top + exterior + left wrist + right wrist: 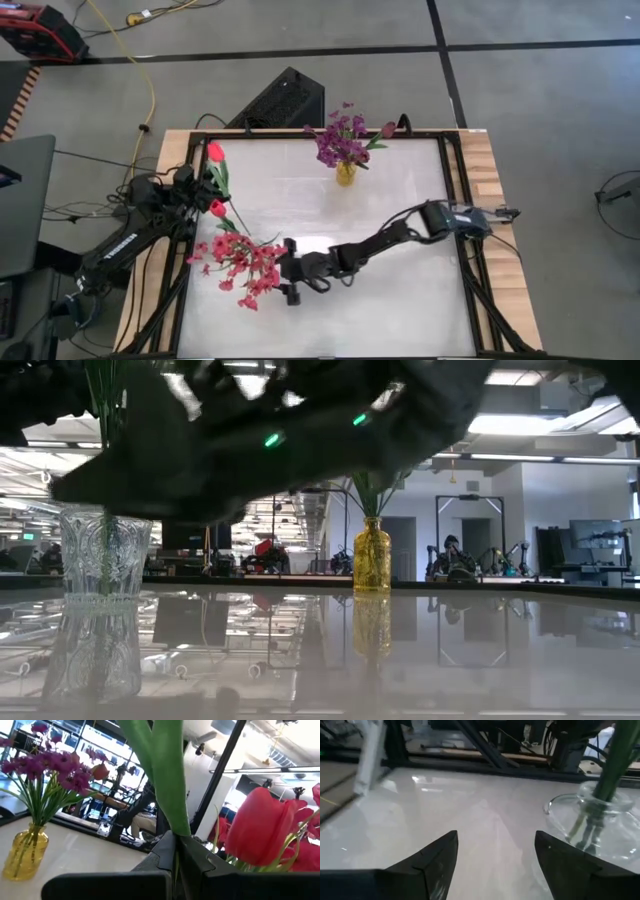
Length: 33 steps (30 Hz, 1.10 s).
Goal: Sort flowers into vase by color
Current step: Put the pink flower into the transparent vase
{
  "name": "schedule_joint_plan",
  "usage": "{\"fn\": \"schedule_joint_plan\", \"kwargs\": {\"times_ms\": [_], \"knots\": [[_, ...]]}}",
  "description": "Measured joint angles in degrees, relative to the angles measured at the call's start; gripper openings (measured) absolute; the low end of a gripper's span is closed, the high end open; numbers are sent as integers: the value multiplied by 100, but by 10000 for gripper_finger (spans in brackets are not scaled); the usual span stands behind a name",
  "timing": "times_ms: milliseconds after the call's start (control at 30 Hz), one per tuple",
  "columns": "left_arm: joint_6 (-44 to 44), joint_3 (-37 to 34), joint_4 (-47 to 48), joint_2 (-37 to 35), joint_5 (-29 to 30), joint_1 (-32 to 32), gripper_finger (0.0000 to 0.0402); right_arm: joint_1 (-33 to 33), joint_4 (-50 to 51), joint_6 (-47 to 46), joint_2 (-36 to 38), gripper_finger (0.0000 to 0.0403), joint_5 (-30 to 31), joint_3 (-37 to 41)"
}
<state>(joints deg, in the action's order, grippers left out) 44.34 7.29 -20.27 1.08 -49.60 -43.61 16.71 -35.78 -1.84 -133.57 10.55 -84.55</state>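
A clear glass vase (pixel 100 575) (pixel 590 820) stands near the table's left side and holds green stems. The pink-red cluster (pixel 240 265) spreads over it, and one red tulip (pixel 218 208) (pixel 265 825) rises beside the cluster. A yellow vase (pixel 345 173) (pixel 22 852) at the far middle holds purple flowers (pixel 340 140) and a maroon tulip (pixel 388 130). My left gripper (pixel 205 190) (pixel 176 855) is shut on the green stem of another red tulip (pixel 215 152). My right gripper (pixel 285 270) (pixel 495 865) is open, low over the table, just right of the clear vase. My left gripper pinches the tulip's green stem and leaf (pixel 172 827) between its two fingers. The green part rises straight out from between the fingertips, and the red head (pixel 215 152) stands lifted clear, toward the far side of the gripper. The stem's lower end is hidden.
The white tabletop (pixel 400 290) is bare between the two vases and toward the near and right edges. A dark frame (pixel 450 200) runs around the table. The right arm (pixel 380 240) stretches across the table's middle, from the right side toward the clear vase.
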Motion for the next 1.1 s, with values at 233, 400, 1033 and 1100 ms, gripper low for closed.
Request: {"fn": "schedule_joint_plan", "kwargs": {"times_ms": [233, 400, 1033, 1100], "knots": [[355, 0, 11, 4, 104, 11, 0, -155, 999, 184, -549, 234, -18, -992], [385, 0, 28, 4, 234, 15, 0, -189, 1284, 122, -652, 121, -17, -1179], [232, 0, 42, 4, 313, 21, 0, -614, 1201, -152, -648, 26, -5, -1183], [170, 0, 134, 4, 313, 21, 0, -643, 1199, -113, -648, 17, -9, -1183]]}}
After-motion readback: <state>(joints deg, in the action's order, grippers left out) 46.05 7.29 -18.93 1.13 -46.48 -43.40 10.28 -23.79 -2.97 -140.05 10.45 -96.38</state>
